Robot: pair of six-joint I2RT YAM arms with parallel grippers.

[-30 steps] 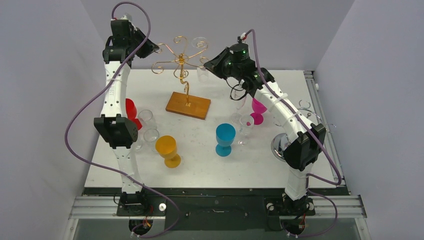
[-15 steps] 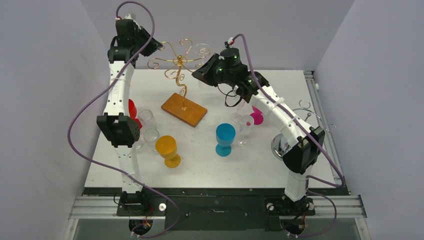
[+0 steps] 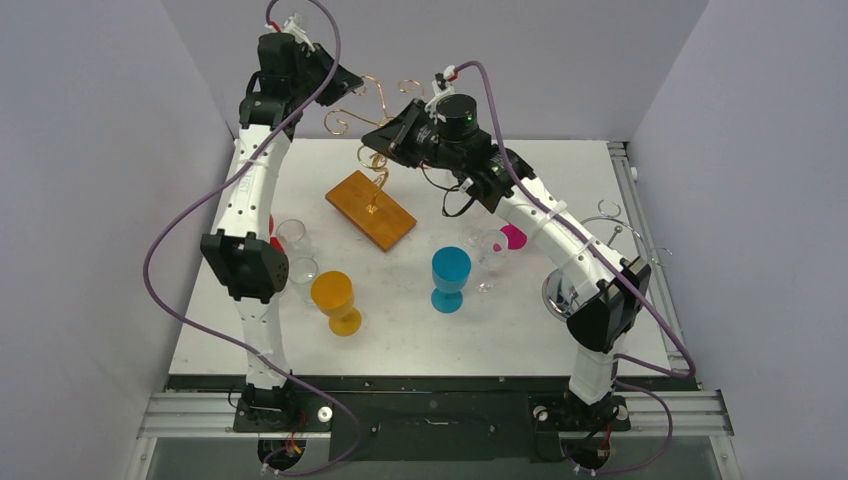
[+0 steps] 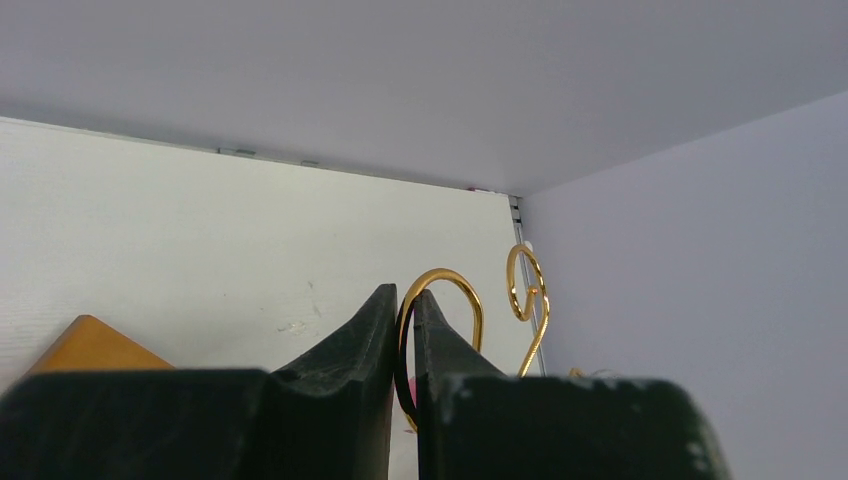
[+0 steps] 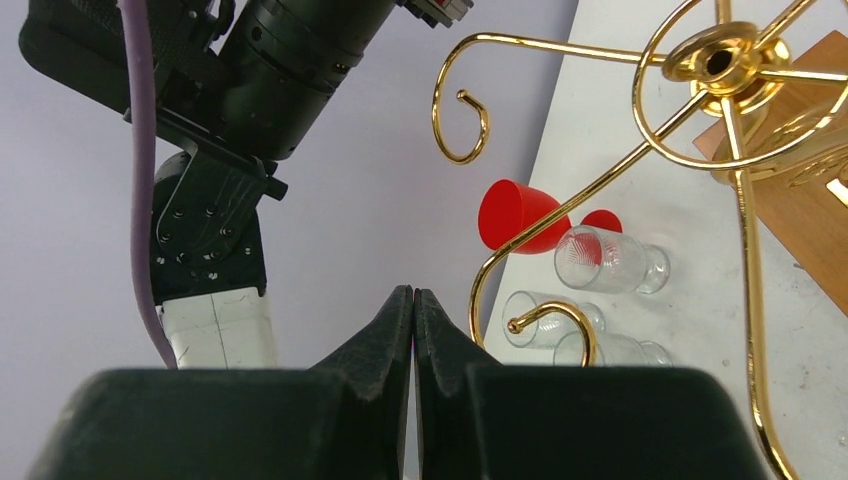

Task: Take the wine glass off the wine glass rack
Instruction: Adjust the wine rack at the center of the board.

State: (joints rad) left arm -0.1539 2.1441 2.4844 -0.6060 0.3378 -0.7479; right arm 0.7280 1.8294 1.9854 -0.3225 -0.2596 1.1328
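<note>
Left gripper (image 4: 403, 300) on wine glass rack (image 5: 716, 62) curl; red goblet (image 5: 515, 215) near.

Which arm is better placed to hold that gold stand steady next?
Left. The left gripper is shut on a curl of the wine glass rack; the right gripper is shut beside it, apparently on nothing.

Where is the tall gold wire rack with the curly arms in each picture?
Top external: the tall gold wire rack stands top middle, on its brown wooden base.
Left wrist: one gold curl, low centre, pinched in the left gripper; base corner lower left.
Right wrist: hub and curls upper right; base at right edge.
Shared landmark: the wooden base.
</note>
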